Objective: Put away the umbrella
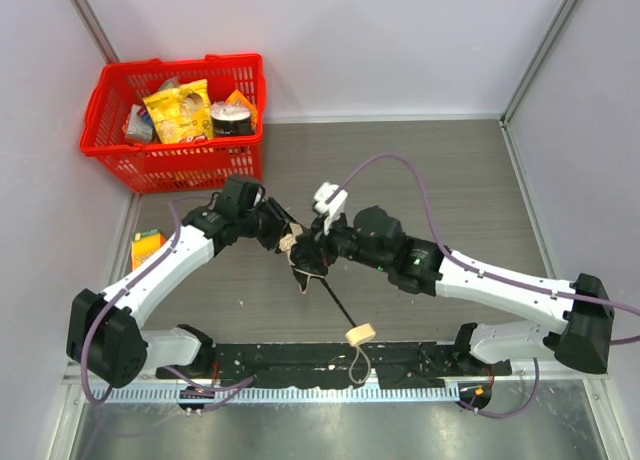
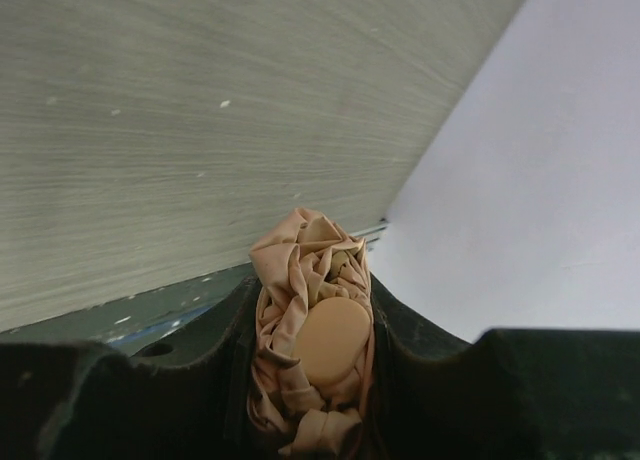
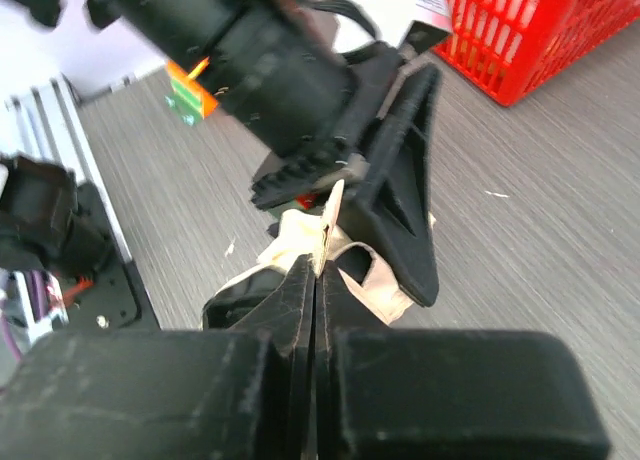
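**A:** Looking for the umbrella point(image 1: 300, 252): where is it from the red basket point(image 1: 110, 145)?

**B:** Up above the table point(image 1: 450, 180), on the basket's side that faces the arm bases, off past its right corner and not touching it. The bunched tan canopy is held between both grippers. The thin black shaft point(image 1: 335, 302) slants away from the basket to the cream handle point(image 1: 360, 333), the part farthest from it.

**A:** What has the left gripper point(image 1: 283, 235) got?

**B:** Its jaws stand partway apart, clamped on the crumpled canopy point(image 2: 315, 340). In its own camera, fabric fills the gap between the fingers point(image 2: 225, 340).

**A:** And the right gripper point(image 1: 318, 248)?

**B:** Pressed fully together. A thin pale strip of the umbrella comes up from between its fingertips point(image 3: 300, 285), so it pinches that bit of fabric. It sits on the canopy's side away from the basket, facing the left gripper.

**A:** Anything else?

**B:** Snack packets in the basket, and a small orange carton point(image 1: 147, 247) near its left corner, on the arm-base side.
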Motion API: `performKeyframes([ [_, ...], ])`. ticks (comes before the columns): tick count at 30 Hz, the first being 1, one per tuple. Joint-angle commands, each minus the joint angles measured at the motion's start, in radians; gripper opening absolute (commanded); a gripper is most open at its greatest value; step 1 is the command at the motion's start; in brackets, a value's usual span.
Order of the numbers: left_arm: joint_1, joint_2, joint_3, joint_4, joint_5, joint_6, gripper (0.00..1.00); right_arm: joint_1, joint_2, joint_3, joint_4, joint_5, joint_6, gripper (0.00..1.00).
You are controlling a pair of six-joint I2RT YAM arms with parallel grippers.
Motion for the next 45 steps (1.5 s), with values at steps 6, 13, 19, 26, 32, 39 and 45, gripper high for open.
performKeyframes([
  [6,-0.002,0.167,-0.019,-0.242,-0.227,0.132,0.0,0.339,0.082,0.291,0.093,0.253,-0.341,0.01],
  [13,-0.094,0.163,0.082,-0.292,-0.469,0.195,0.0,0.362,0.162,0.297,0.057,0.386,-0.363,0.01],
  [19,-0.182,0.185,0.122,-0.35,-0.664,0.206,0.0,0.361,0.193,0.19,0.236,0.51,-0.426,0.01],
  [26,-0.194,0.23,0.088,-0.309,-0.743,0.215,0.0,0.402,0.207,0.081,0.523,0.576,-0.518,0.01],
  [32,-0.193,0.296,0.132,-0.301,-0.752,0.243,0.0,0.522,0.303,0.157,0.522,0.619,-0.711,0.01],
  [39,-0.194,0.313,0.166,-0.312,-0.778,0.245,0.0,0.554,0.392,0.288,0.33,0.561,-0.76,0.01],
  [45,-0.197,0.31,0.142,-0.288,-0.826,0.229,0.0,0.477,0.432,0.302,0.217,0.469,-0.645,0.01],
])
